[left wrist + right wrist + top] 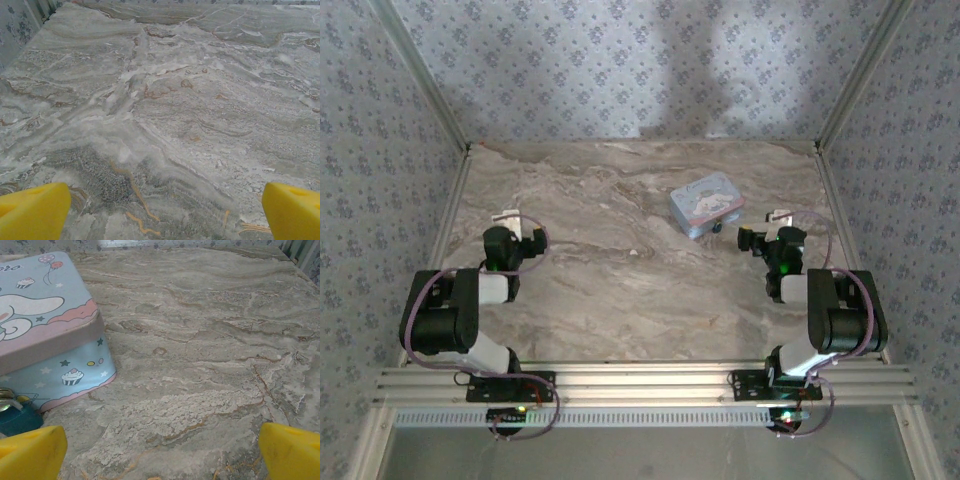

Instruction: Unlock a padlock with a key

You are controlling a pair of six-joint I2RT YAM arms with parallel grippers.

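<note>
The marble-patterned table [620,290] takes up most of the floor of the cell, with flowered wallpaper [620,70] behind it at 12 o'clock and down both sides. From above, the left arm [455,315] sits folded at about 8 o'clock on the table and the right arm [835,315] at about 4 o'clock. Both have their wrists turned inward over the stone.

The light-blue tin [705,205] with the cartoon lid lies flat at about 1 o'clock from the table's middle, its lid on. It is near the right arm's wrist and well apart from the left one.

The left gripper [162,212] hangs over bare stone, its yellow fingertips [32,210] spread wide with nothing between them. The right gripper [162,450] is spread just as wide and holds nothing. Seen from its wrist, the tin is at 10 o'clock.

The padlock [17,420], small and dark blue-grey with a bright shackle, lies on the table at 8 o'clock in that wrist view. It is just beside the tin's near wall and close above the right gripper's left-hand fingertip. I cannot tell whether it touches the tin.
</note>
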